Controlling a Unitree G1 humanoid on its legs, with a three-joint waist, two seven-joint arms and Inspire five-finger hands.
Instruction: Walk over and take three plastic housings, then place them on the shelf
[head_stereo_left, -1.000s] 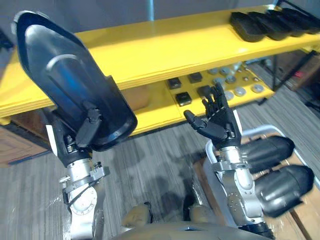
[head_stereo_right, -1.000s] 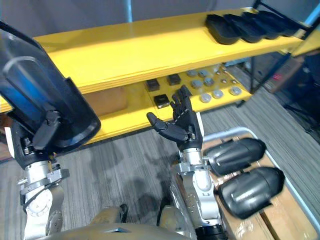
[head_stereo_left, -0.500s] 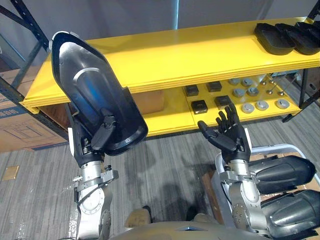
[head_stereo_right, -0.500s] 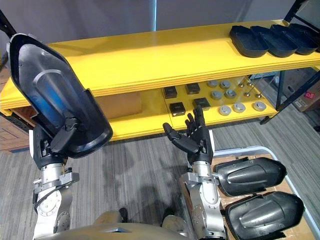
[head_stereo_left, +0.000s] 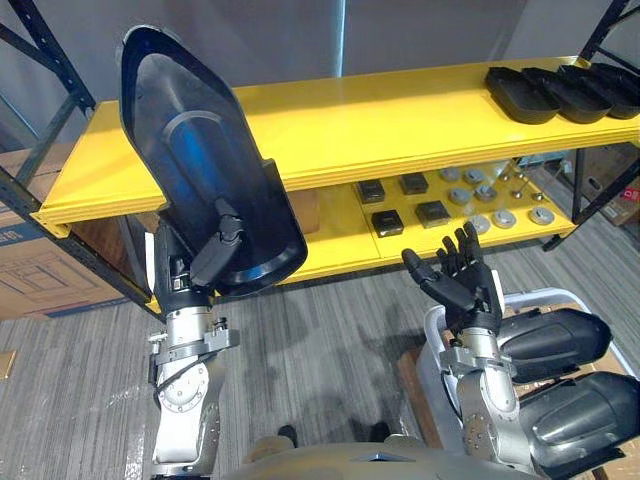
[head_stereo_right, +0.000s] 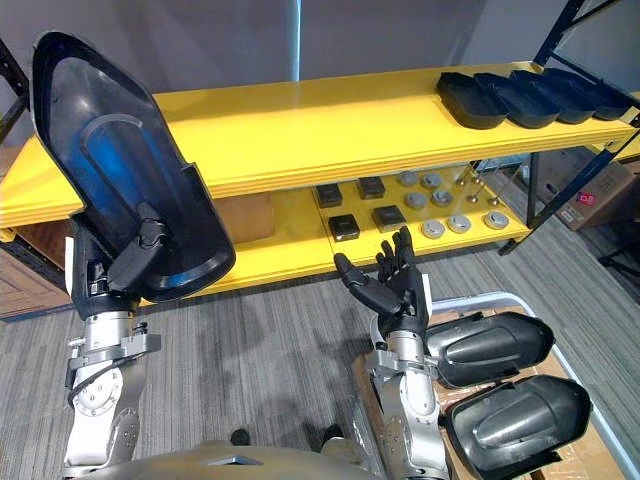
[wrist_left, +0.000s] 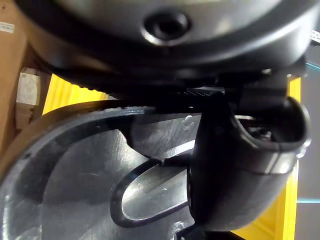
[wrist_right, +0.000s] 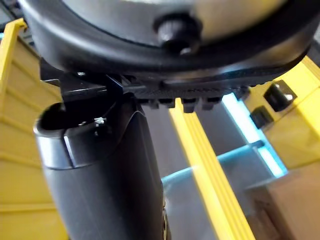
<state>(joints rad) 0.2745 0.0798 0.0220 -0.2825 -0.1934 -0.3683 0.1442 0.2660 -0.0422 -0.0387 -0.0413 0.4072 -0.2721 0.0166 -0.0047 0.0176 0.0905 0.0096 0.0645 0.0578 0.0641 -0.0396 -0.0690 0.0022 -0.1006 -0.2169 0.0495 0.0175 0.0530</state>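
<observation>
The yellow shelf (head_stereo_left: 400, 110) now sits squarer ahead, left hand (head_stereo_left: 212, 255) clamping the housing (head_stereo_left: 200, 170), seemingly nearer placement, right hand (head_stereo_left: 465, 290) splayed empty.

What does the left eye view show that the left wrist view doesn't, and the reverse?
Left eye view: the open right hand, two housings beside it, a row of housings on the yellow shelf, small parts on its lower level. Left wrist view: up close, the left thumb pressing the held housing on its inner face, beside an oval recess. Both: the left hand gripping that housing, yellow shelf behind.
</observation>
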